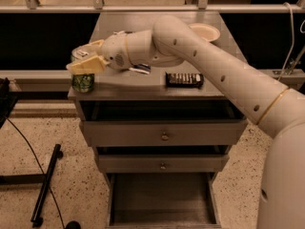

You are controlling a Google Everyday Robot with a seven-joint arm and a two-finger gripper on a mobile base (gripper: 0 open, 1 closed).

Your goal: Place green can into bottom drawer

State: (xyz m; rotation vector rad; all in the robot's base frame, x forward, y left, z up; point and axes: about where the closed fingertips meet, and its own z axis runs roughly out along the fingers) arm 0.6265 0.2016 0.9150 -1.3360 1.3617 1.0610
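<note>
Gripper (82,56) sits around the upper part of the green can (83,82), which stands at the cabinet top's (138,80) left front corner. I can't tell if it's clamped. Bottom drawer (162,197) pulled out below, ready to receive.

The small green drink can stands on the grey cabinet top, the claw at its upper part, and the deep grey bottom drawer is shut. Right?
No: the camera view shows the deep grey bottom drawer pulled open. The small green drink can does stand on the grey cabinet top, the claw at its upper part.
</note>
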